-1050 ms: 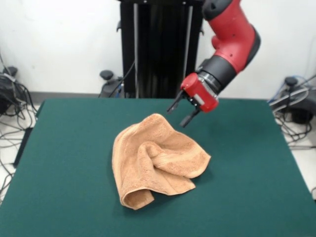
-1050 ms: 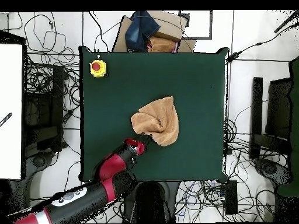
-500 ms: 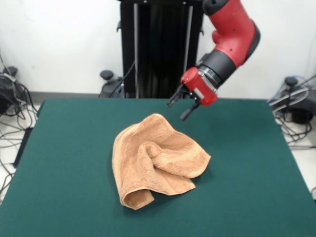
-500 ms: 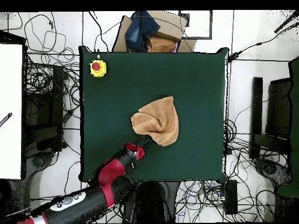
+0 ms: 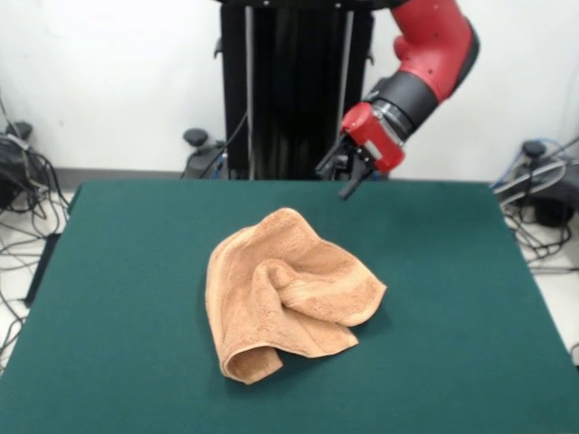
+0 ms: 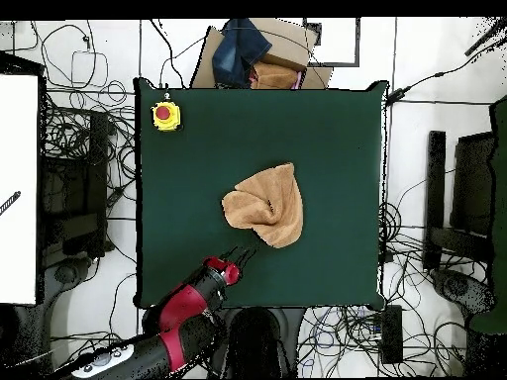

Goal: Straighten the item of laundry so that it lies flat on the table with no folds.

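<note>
The item of laundry (image 5: 288, 291), a light orange-tan towel, lies crumpled in a folded heap near the middle of the dark green table (image 5: 118, 271). In the overhead view the towel (image 6: 265, 204) forms a rounded wedge on the table (image 6: 327, 139). My gripper (image 5: 336, 178) hangs open and empty in the air above the table's far edge, apart from the towel and up to its right. Seen from overhead, the gripper (image 6: 238, 256) is just below the towel, between it and the table's bottom edge.
A yellow box with a red button (image 6: 165, 115) sits at the table's top-left corner in the overhead view. Beyond the top edge stands a cardboard box with dark blue cloth (image 6: 252, 51). Cables cover the floor around the table.
The gripper has lifted and drawn back from the towel toward the table's far edge, staying open. The towel has not moved.
</note>
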Robot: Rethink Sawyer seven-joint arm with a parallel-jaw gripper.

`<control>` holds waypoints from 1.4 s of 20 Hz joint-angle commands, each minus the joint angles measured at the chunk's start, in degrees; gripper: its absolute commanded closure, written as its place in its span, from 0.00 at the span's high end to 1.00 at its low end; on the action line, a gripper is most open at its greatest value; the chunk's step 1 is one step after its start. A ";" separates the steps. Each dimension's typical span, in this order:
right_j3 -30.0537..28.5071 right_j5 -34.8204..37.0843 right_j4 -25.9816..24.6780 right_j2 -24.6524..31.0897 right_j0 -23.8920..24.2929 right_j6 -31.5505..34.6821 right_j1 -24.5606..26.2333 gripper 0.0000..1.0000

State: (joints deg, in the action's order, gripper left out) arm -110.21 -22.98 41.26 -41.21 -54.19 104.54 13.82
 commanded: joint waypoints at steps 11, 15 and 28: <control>8.14 -3.75 6.39 12.15 -0.98 12.13 9.55 1.00; 7.91 -4.90 7.75 11.15 -0.24 13.23 10.17 1.00; 10.44 -2.31 12.24 9.28 0.30 10.33 10.09 1.00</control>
State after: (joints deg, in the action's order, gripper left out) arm -109.51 -24.57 46.61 -38.87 -55.11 104.54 21.14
